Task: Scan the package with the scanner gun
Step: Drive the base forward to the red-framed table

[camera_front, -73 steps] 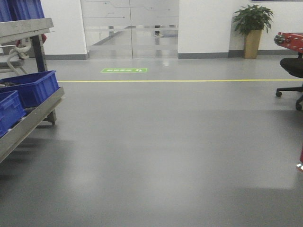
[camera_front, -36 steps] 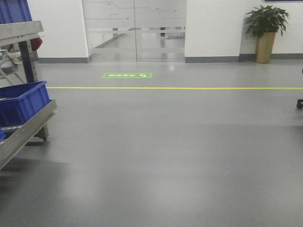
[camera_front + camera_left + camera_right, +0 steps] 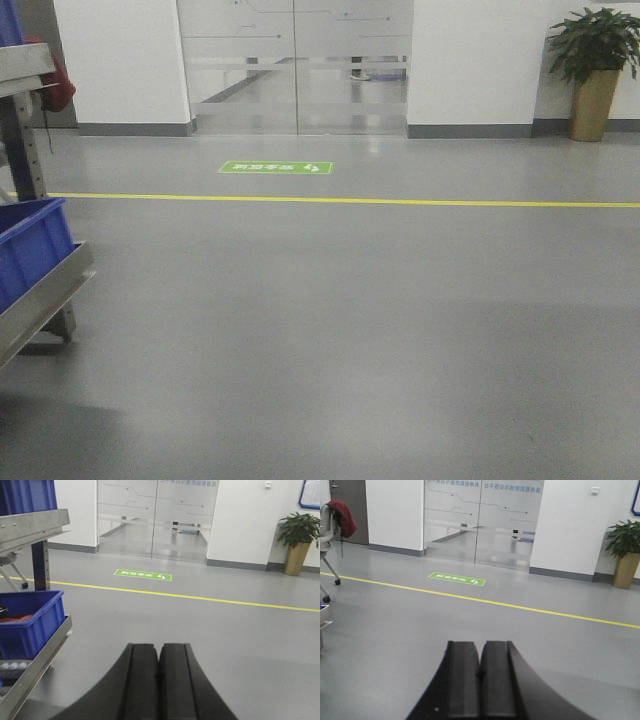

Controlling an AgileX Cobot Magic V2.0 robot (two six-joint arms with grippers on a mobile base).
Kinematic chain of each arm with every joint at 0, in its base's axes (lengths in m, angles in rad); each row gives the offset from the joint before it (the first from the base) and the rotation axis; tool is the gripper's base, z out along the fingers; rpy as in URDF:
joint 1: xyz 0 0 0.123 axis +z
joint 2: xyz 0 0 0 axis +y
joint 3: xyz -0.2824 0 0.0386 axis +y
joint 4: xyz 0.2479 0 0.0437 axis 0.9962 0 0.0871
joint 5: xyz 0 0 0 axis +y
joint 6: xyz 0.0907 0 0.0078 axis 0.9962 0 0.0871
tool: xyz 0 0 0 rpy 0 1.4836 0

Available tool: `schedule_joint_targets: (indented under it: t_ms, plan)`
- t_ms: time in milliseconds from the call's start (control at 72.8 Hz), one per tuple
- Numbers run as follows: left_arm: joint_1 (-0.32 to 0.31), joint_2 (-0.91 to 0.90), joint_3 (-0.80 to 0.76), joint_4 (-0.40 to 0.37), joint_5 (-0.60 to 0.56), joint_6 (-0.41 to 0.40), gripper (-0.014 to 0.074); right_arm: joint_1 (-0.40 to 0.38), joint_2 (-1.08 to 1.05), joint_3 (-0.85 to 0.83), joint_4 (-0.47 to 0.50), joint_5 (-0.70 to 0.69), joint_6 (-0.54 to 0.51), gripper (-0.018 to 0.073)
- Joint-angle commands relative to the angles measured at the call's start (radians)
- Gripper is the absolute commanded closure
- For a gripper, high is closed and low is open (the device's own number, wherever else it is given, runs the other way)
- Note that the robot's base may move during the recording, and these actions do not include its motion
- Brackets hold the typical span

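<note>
Jaws together on left gripper (image 3: 159,654), right gripper (image 3: 481,652)

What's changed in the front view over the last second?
The view advanced toward the glass doors. The green floor sign and yellow line slid lower, the rack with its blue bin slipped left, the plant drifted right, and the black office chair left the frame. Nothing else shifted. The left tool and right tool are shut, empty.

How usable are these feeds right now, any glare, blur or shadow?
Front view: slightly soft, pale glare patches on the grey floor, shadow lower left. Left wrist view: sharp; shut left gripper blocks the bottom. Right wrist view: sharp; shut right gripper likewise, glass doors reflective.
</note>
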Motion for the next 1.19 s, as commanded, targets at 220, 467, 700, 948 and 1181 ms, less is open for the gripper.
schedule_joint_targets:
  t_ms: [220,467,700,948,1181]
  plan:
    - [-0.006,-0.003,-0.004,-0.002,-0.014,-0.003,0.0707,0.001,-0.002,-0.001,-0.001,-0.018,-0.002,0.0727]
    - [-0.006,-0.003,-0.004,-0.002,-0.014,-0.003,0.0707,0.001,-0.002,-0.001,-0.001,-0.018,-0.002,0.0727]
    - [-0.006,-0.003,-0.004,-0.002,-0.014,-0.003,0.0707,0.001,-0.002,-0.001,-0.001,-0.018,-0.002,0.0727]
    - [-0.006,-0.003,-0.004,-0.002,-0.014,-0.003,0.0707,0.001,-0.002,-0.001,-0.001,-0.018,-0.002,0.0727]
    - [-0.006,-0.003,-0.004,-0.002,-0.014,-0.003,0.0707,0.001,-0.002,-0.001,-0.001,-0.018,-0.002,0.0727]
